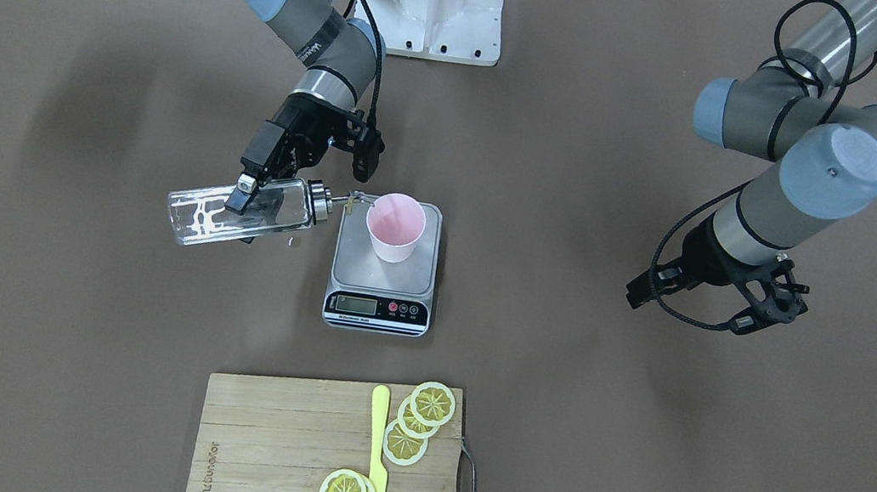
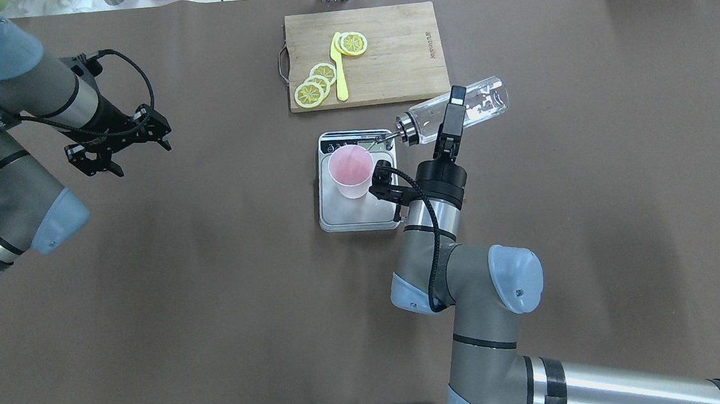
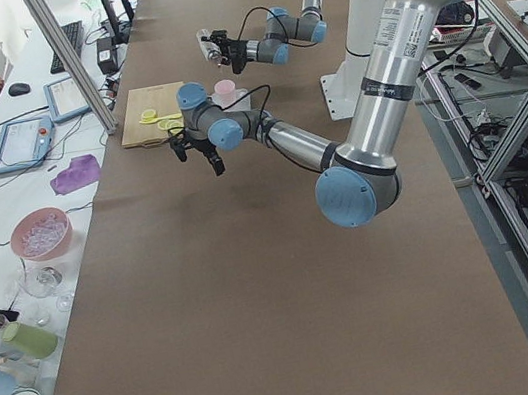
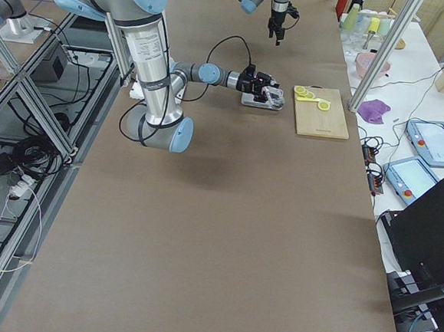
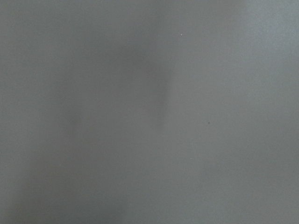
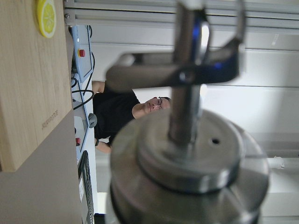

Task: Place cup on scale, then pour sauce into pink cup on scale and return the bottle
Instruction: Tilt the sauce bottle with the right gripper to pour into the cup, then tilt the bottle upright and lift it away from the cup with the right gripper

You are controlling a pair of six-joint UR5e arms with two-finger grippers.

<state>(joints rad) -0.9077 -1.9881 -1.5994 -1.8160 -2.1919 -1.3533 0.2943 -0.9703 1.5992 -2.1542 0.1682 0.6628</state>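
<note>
Right pincer (image 1: 240, 195) tight around the tilted bottle (image 1: 281, 207), spout (image 1: 349, 200) by the cup (image 1: 396, 227) on the scale (image 1: 381, 272); left pincer (image 1: 687, 308) spread

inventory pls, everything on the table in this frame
cup: one, pale pink, upright on the scale
scale: one, steel top, black front, mid-table
bottle: one, clear glass, silver spout, tilted, spout at the cup's rim
cutting board: one, wooden, operators' side of the scale
lemon slices: five, yellow, on the board
knife: one, yellow, on the board
table: one, brown
right gripper: shut on the bottle
left gripper: open, empty, off to the side
</note>
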